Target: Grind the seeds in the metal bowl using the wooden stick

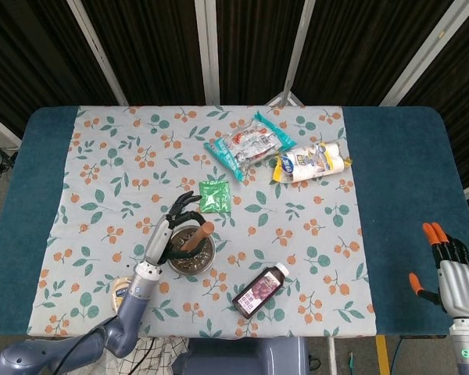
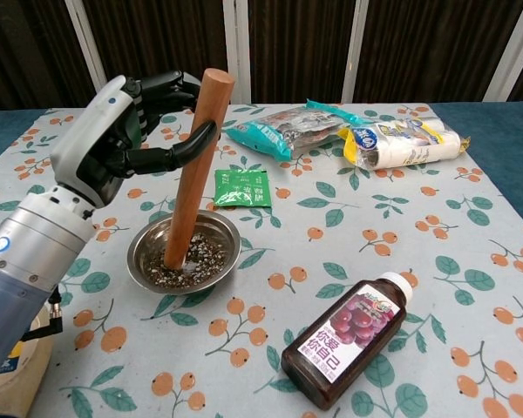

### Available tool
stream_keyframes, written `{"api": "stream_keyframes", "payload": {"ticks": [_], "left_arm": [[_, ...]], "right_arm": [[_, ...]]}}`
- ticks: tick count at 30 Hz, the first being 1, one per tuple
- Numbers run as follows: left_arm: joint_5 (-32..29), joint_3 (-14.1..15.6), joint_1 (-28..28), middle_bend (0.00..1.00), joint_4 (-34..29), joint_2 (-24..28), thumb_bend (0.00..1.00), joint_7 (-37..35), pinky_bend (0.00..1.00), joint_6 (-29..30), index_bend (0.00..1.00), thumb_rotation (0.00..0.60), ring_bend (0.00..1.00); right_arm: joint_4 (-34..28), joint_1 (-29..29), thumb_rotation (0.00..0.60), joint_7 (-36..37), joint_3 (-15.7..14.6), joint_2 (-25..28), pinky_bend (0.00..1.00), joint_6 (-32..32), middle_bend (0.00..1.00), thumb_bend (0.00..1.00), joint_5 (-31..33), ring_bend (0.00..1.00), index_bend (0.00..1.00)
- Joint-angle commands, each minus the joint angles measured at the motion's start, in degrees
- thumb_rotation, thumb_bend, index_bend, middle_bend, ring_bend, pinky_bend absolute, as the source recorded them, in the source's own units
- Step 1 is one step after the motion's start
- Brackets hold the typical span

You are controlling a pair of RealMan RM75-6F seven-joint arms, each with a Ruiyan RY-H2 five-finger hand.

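Note:
A metal bowl (image 2: pixel 218 228) (image 1: pixel 206 257) holding dark seeds (image 2: pixel 206 255) sits on the flowered cloth, left of centre. The wooden stick (image 2: pixel 194 165) (image 1: pixel 195 234) stands tilted in it, lower end among the seeds. My left hand (image 2: pixel 122 138) (image 1: pixel 167 231) holds the stick near its top, fingers curled around it. My right hand (image 1: pixel 447 269) hangs open over the table's right end, seen only in the head view.
A dark juice bottle (image 2: pixel 349 338) lies right of the bowl. A green sachet (image 2: pixel 238 187) lies just behind the bowl. Snack bags (image 2: pixel 289 128) and a yellow and white packet (image 2: pixel 399 142) lie at the back. A jar (image 1: pixel 122 294) stands by the left arm.

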Motion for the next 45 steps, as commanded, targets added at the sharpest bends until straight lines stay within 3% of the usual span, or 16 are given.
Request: {"api": "stream_keyframes", "payload": {"ticks": [1, 19, 28, 35, 45], "left_arm": [[0.07, -0.27, -0.53, 0.62, 0.23, -0.13, 0.78, -0.22, 0.09, -0.35, 0.55, 0.600, 0.15], [-0.20, 1.24, 0.63, 0.62, 5.37, -2.71, 0.78, -4.09, 0.10, 0.39, 0.55, 0.600, 0.15], [0.50, 1.34, 0.35, 0.62, 4.97, -2.23, 0.78, -3.58, 0.10, 1.00, 0.55, 0.600, 0.15], [1.10, -0.33, -0.69, 0.62, 1.15, -0.70, 0.78, -1.83, 0.10, 2.47, 0.55, 0.600, 0.15], [2.30, -2.39, -1.97, 0.62, -8.75, 5.73, 0.77, 5.81, 0.10, 2.93, 0.55, 0.600, 0.15]], "right_arm": [[-0.03, 0.07, 0.600, 0.05, 0.01, -0.01, 0.00, -0.18, 0.00, 0.37, 0.12, 0.00, 0.00], [-0.24, 0.11, 0.600, 0.55, 0.05, 0.26, 0.00, -0.55, 0.00, 0.37, 0.52, 0.00, 0.00], [-0.32, -0.05, 0.600, 0.38, 0.08, 0.22, 0.00, -0.17, 0.00, 0.37, 0.51, 0.00, 0.00], [-0.28, -0.12, 0.600, 0.43, 0.08, 0.24, 0.00, 0.03, 0.00, 0.37, 0.38, 0.00, 0.00], [-0.17, -0.22, 0.600, 0.48, 0.10, 0.28, 0.00, 0.25, 0.00, 0.37, 0.30, 0.00, 0.00]]}}
